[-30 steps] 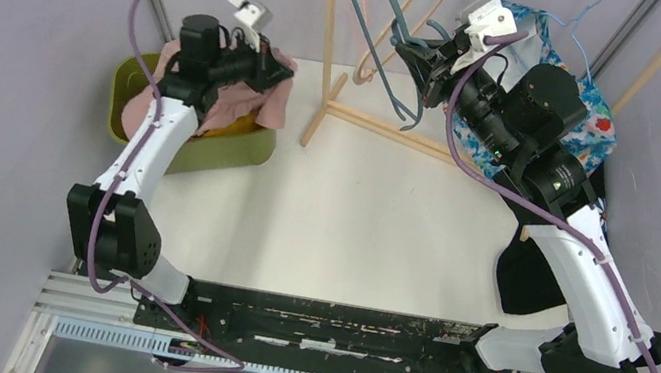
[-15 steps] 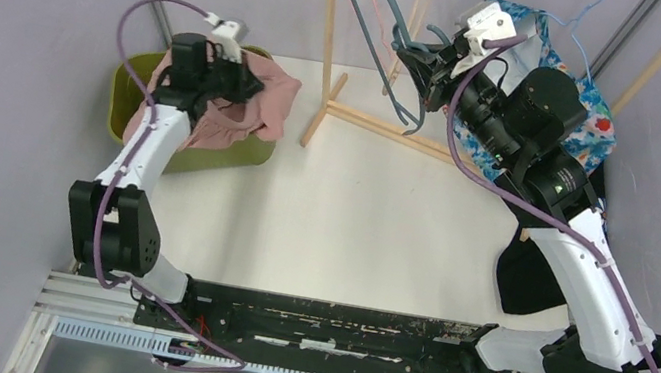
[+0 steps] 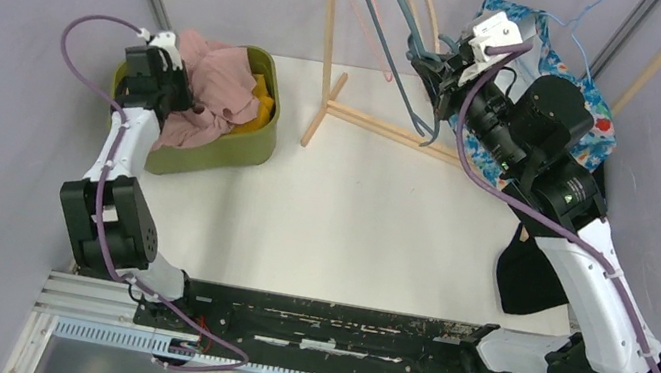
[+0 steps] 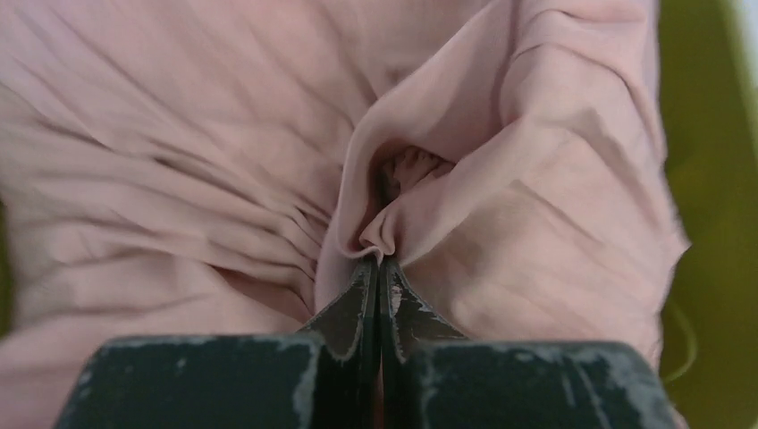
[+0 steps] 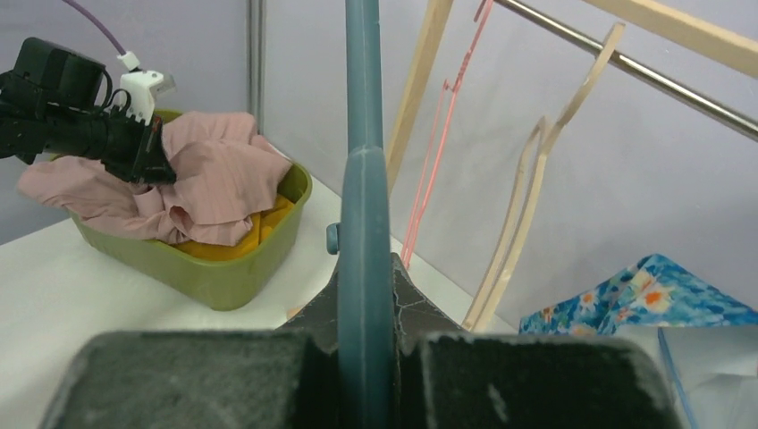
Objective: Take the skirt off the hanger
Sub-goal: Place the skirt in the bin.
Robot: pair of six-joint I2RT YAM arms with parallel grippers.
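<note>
- The skirt (image 3: 211,86), pink and crumpled, lay heaped in the bin (image 3: 247,147) at the desk's (image 3: 351,220) far-left corner. Part of it spilled over the bin's left rim.
- The left jaws were closed tight, pinching a fold of the skirt between their tips.
- A yellow cloth (image 3: 262,106) showed beneath the skirt on the bin's right side.
- The hanger (image 5: 364,107), blue-grey and bare, was up by the rack (image 3: 325,34) at the desk's far edge, well apart from the skirt.
- The right jaws were clamped almost closed on the hanger, one on each side of its bar.
- A pink wire hanger (image 5: 438,152) and a wooden hanger (image 5: 523,214) hung near the rail (image 5: 617,67) beyond.
- A floral cloth (image 3: 595,124) lay at the far-right corner, and a black cloth (image 3: 530,271) lay at the right edge.
</note>
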